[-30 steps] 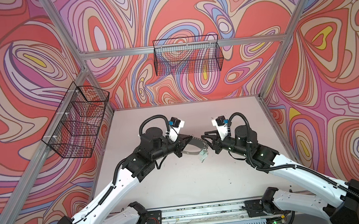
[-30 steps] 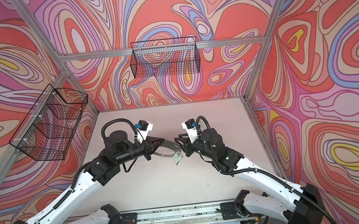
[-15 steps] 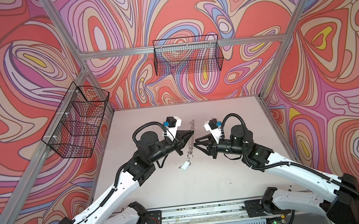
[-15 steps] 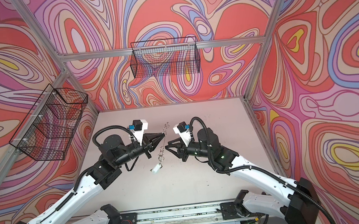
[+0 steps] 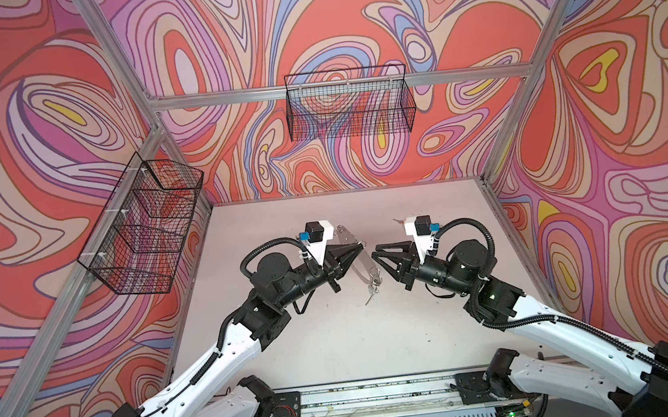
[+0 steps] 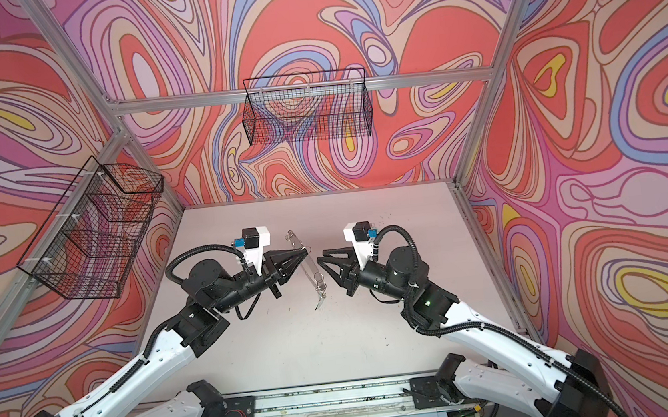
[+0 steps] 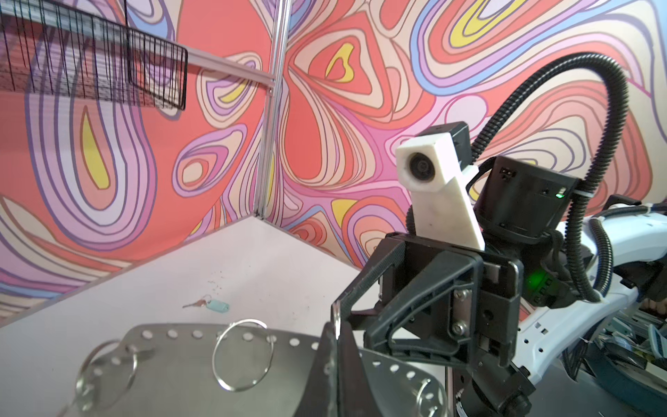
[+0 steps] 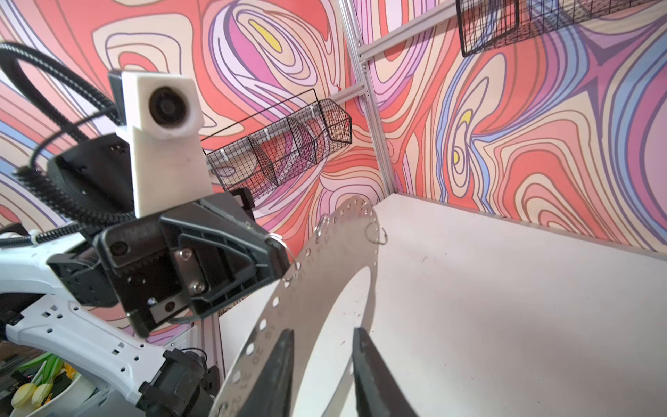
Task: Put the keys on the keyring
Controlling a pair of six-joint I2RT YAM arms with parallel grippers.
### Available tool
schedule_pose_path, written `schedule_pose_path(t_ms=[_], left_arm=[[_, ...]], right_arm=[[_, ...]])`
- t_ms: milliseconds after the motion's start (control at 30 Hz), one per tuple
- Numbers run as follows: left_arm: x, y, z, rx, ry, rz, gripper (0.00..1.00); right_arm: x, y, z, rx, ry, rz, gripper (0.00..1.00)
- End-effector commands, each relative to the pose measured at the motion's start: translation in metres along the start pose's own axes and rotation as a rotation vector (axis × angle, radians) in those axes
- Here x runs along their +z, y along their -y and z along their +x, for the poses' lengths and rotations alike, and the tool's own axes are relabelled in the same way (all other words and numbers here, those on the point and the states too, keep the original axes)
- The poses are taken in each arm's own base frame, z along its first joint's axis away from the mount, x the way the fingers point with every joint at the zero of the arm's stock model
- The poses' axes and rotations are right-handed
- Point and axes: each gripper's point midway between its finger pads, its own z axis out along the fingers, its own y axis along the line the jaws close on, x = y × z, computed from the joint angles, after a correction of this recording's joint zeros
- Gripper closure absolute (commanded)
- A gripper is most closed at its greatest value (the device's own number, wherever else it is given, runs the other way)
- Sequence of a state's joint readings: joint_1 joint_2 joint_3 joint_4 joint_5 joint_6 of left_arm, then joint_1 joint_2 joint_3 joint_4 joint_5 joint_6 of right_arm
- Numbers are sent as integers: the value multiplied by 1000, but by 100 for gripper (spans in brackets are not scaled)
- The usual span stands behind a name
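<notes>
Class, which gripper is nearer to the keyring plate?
Left. The left gripper is shut on the rim of the keyring, holding it up. The right gripper is open, close beside the opposite face, not gripping.

in both top views the keyring [image 5: 357,262] shows edge-on, a thin sliver between the two sets of jaws, so its hole and wire loops cannot be made out; the keys [image 5: 373,287] dangling just below the right gripper [image 5: 376,257] are a small blurred tangle, number and tags unclear. in the left wrist view the left gripper [image 7: 334,364] is a dark blurred wedge hiding the plate behind its jaws, and the picture's edge cuts both off. in the right wrist view the right gripper's fingers [image 8: 281,372] run out of the picture, one hiding the plate's rim beside it
</notes>
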State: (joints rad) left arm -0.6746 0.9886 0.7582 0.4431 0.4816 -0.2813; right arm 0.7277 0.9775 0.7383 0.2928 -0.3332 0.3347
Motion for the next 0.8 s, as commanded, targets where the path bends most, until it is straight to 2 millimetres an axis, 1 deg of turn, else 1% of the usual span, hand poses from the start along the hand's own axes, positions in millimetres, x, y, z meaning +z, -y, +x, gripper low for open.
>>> schedule_pose_path(t_ms=[0,133,200,267,400,567,767], left_arm=[[-7,10,-27,102,177,38,100],[-8,9,-29,220,267,43,100],[-10,12,-31,277,337,62,100],[-9,12,-32,303,369,69,100],[-2,11,-28,325,344,78,100],[-3,10,-27,367,355,66,100],[-4,11,-26,374,350,69,100]], right_arm=[[8,-10,-8,-4,12,-63,71],[20,-12,-2,0,-30,-105,70],[23,-14,1,0,-42,-121,70],[25,-13,3,2,-47,-127,70],[29,-11,8,7,-64,-127,70],[28,-7,14,10,-70,-111,70],[27,-3,19,9,-76,-97,70]])
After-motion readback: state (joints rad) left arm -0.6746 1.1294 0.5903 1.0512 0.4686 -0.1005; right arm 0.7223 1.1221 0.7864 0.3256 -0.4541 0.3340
